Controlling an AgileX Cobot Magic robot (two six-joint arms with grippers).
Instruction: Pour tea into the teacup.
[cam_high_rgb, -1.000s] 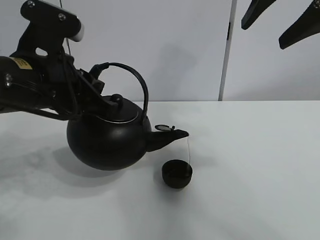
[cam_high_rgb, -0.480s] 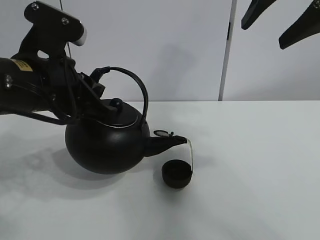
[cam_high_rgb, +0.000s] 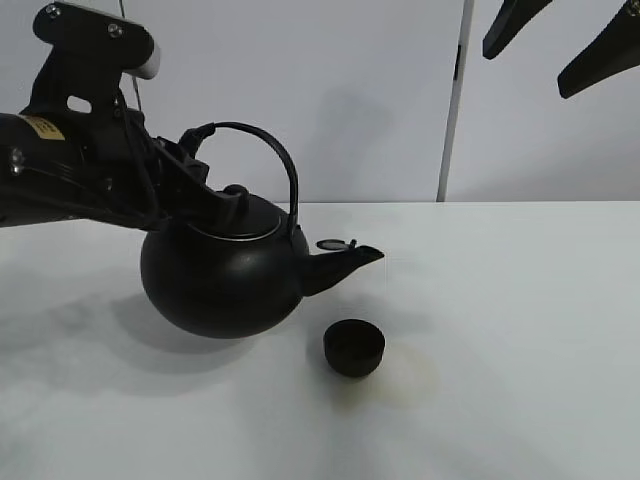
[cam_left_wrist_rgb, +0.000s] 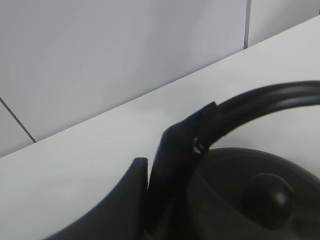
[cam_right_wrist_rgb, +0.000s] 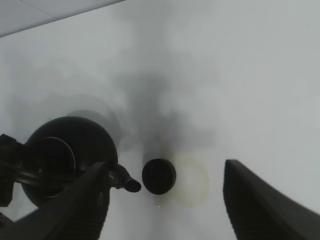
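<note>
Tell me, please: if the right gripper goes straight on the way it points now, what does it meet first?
Probably the bare table, close beside the teacup. The right gripper is open, high up, pointing down; depth is unclear.

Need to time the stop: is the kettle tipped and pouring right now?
Not pouring. The kettle's spout points slightly upward; no stream reaches the teacup.

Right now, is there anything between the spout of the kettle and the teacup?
No. In the exterior high view only air and bare white table separate the kettle spout from the teacup; no stream shows. The right wrist view agrees.
</note>
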